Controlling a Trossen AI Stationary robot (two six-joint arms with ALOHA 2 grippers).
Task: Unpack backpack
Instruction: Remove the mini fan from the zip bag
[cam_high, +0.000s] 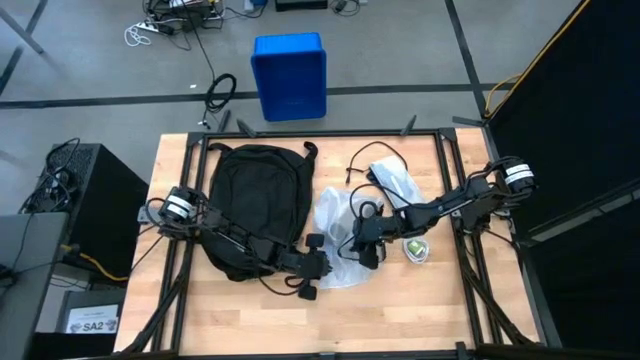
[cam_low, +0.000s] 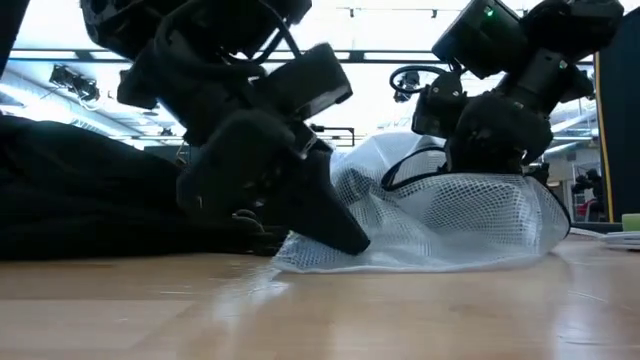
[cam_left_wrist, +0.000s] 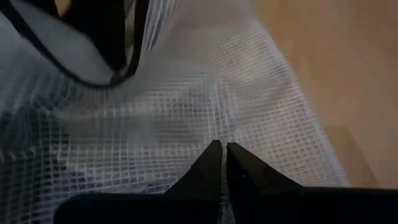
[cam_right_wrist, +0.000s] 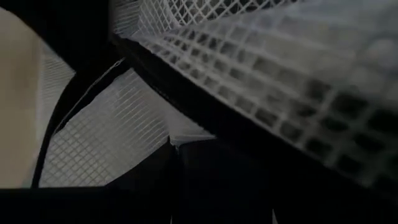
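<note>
Big black backpack (cam_high: 255, 205) lying flat on the left half of the wooden worktop (cam_high: 400, 310), straps trailing toward the far edge, so no lifting needed there. Just right of it, touching its edge, a white mesh pouch (cam_high: 335, 235) with a black trim, apparently already out of the bag. Left gripper (cam_high: 312, 268) down at the pouch's near left corner, fingers (cam_left_wrist: 211, 163) pressed fully together with the mesh right at the tips; looks like a pinch on the mesh, hard to be sure. Right gripper (cam_high: 368, 245) on the pouch's right side, fingers about half apart, clamped on the mesh and its dark edge judging by the right wrist view. Best bet for this step: slide the pouch away from the backpack low and slow, both arms moving together, since mesh snags and stretches easily. Watch-outs: black cable (cam_high: 372, 165) looped at the far side beside a clear plastic bag (cam_high: 395, 180), and a small green-and-white thing (cam_high: 416, 249) just right of the right gripper, easy to knock. Blue bin (cam_high: 289, 75) on the floor beyond the worktop, out of the way
</note>
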